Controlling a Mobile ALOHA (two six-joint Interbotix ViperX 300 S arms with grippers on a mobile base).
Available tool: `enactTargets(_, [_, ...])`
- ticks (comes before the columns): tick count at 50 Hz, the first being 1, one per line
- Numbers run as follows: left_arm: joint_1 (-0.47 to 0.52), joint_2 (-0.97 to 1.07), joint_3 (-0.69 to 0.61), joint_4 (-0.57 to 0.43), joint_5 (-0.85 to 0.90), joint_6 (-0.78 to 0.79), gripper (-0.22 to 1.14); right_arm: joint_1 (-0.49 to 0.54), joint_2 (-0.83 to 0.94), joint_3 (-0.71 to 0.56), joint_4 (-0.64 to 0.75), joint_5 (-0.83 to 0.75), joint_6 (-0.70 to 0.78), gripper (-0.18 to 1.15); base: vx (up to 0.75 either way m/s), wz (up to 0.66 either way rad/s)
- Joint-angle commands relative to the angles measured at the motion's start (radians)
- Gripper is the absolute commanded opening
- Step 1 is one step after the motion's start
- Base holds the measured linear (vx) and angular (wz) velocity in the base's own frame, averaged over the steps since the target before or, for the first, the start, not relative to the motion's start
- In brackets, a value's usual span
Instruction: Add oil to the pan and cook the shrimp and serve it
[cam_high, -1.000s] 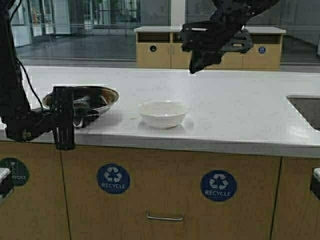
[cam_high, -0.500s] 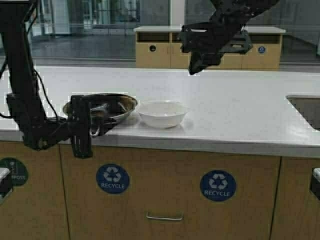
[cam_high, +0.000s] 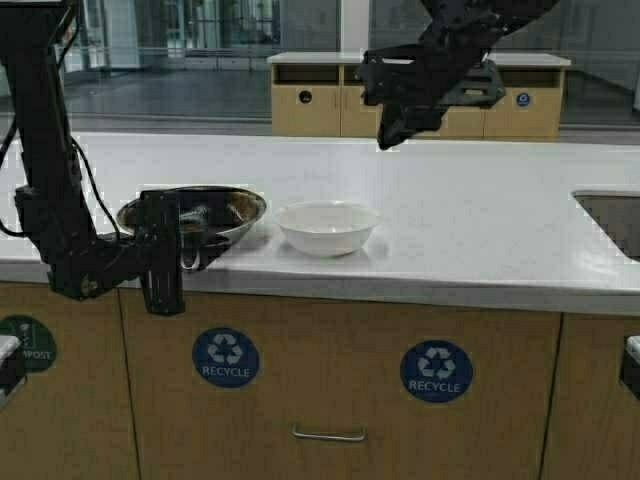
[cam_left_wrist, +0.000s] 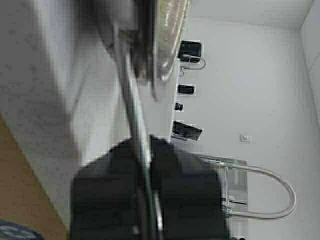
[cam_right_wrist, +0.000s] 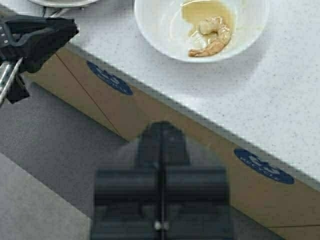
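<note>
At left of the high view, our left gripper (cam_high: 163, 262) clamps the pan (cam_high: 192, 214) by its handle, beside the white bowl (cam_high: 327, 226). The shrimp (cam_right_wrist: 211, 36) lies in that bowl. Upper centre, our right gripper (cam_high: 392, 128) hangs closed on nothing.

The high camera stands behind the arms and looks forward over the counter (cam_high: 480, 230). The left wrist camera sits very close to the pan (cam_left_wrist: 167, 40) handle. The right wrist camera looks down from high on the white bowl (cam_right_wrist: 200, 30), which the high view shares.
</note>
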Motion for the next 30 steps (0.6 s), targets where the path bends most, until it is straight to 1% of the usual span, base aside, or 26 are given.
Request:
enactTargets(1, [0.002,-0.043,-0.009,0.000,-0.025,0.021,0.34,0.002,-0.011,-0.017,0.002,-0.009,0.000,0.05,0.00,0.00])
enactTargets(9, [0.002,-0.051,-0.006,-0.003,-0.021,0.044,0.89,0.000,-0.011,-0.017,0.002,-0.006,0.000,0.05,0.00,0.00])
enactTargets(11, [0.002,-0.054,-0.003,-0.006,-0.015,0.046,1.01,0.000,-0.011,-0.017,0.002,-0.006,0.000,0.05,0.00,0.00])
enactTargets(12, [0.002,-0.055,0.002,-0.008,-0.014,0.049,1.05,0.000,-0.012,-0.018,0.000,-0.008,0.000,0.05,0.00,0.00])
enactTargets(14, [0.002,-0.058,0.006,-0.011,-0.012,0.051,1.07,0.002,-0.011,-0.018,0.000,-0.006,0.000,0.05,0.00,0.00])
enactTargets(19, [0.003,-0.061,0.015,-0.012,-0.011,0.054,1.02,0.002,-0.012,-0.018,0.000,-0.005,0.000,0.05,0.00,0.00])
enactTargets(30, [0.003,-0.077,0.061,-0.012,-0.011,0.075,1.03,0.002,-0.014,-0.018,0.002,-0.003,0.000,0.05,0.00,0.00])
